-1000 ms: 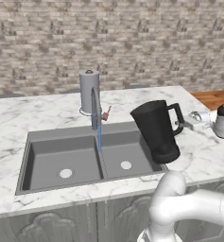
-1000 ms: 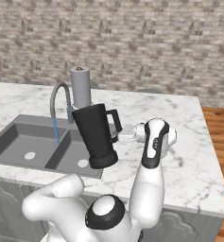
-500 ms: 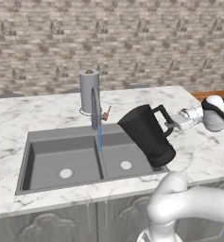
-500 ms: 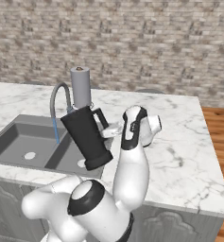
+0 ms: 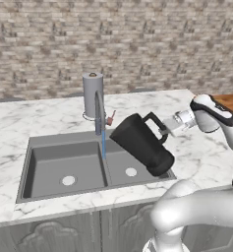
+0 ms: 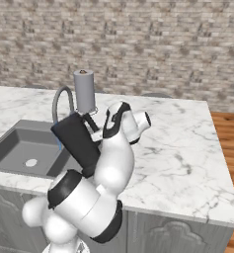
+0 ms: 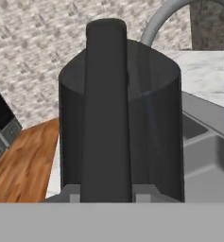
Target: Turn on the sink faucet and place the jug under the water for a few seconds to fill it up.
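The black jug (image 5: pixel 140 143) hangs tilted over the right basin of the sink (image 5: pixel 49 147), mouth up and left, base down and right. My gripper (image 5: pixel 165 127) is shut on its loop handle (image 5: pixel 156 123). The sink faucet (image 5: pixel 98 112) stands just left of the jug's mouth, its reddish lever (image 5: pixel 110 118) at the side. The water (image 5: pixel 103 145) runs as a thin blue stream into the sink, close beside the jug's mouth and not inside it. In the hand view my gripper (image 7: pixel 107 194) is shut around the handle, with the jug (image 7: pixel 153 127) behind it and the faucet (image 7: pixel 163 21) arching above.
A grey paper-towel roll (image 5: pixel 92 92) stands on the marble counter (image 5: pixel 201 152) behind the faucet. The sink's centre divider (image 5: pixel 107 170) lies under the stream, with a round drain (image 5: pixel 69 180) in the left basin. Wooden floor (image 6: pixel 229 148) lies past the counter's right end.
My arm has swung left, carrying the jug from above the counter edge towards the faucet. The jug has tipped further over, its mouth now close to the stream.
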Tool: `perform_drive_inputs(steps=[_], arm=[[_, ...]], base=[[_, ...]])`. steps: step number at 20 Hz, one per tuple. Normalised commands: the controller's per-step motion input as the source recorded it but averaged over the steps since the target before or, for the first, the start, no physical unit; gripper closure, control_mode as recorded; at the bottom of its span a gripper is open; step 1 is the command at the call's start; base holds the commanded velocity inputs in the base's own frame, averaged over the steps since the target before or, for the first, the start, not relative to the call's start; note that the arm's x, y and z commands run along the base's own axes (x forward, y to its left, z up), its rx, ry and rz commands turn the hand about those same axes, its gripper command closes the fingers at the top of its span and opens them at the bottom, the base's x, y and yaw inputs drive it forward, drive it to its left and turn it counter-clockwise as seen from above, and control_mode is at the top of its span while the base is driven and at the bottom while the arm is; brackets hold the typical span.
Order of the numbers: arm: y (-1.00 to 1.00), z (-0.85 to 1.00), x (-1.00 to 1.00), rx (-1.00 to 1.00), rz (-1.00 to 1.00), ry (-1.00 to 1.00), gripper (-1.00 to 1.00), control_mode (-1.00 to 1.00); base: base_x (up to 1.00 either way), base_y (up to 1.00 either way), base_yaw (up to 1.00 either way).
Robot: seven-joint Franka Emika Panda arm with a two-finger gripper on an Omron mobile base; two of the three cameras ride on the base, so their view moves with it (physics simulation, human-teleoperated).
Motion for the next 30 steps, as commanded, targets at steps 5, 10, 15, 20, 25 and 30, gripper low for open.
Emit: perform_drive_inputs(steps=[5, 10, 15, 20, 25, 30], arm=[[0.37, -0.09, 0.0, -0.04, 0.01, 0.0, 1.0, -1.0], [0.14, -0.01, 0.0, 0.0, 0.0, 0.0, 1.0, -1.0], [0.0, 0.0, 0.0, 0.0, 0.0, -0.02, 1.0, -1.0], [0.0, 0.0, 0.04, 0.0, -0.02, 0.0, 1.0, -1.0], [0.0, 0.0, 0.11, 0.0, 0.0, -0.04, 1.0, -1.0], [0.02, 0.02, 0.19, 0.0, 0.0, -0.1, 1.0, -1.0]], base=[[0.0, 0.0, 0.0], [0.0, 0.0, 0.0], [0.0, 0.0, 0.0], [0.0, 0.0, 0.0], [0.0, 0.0, 0.0], [0.0, 0.0, 0.0]])
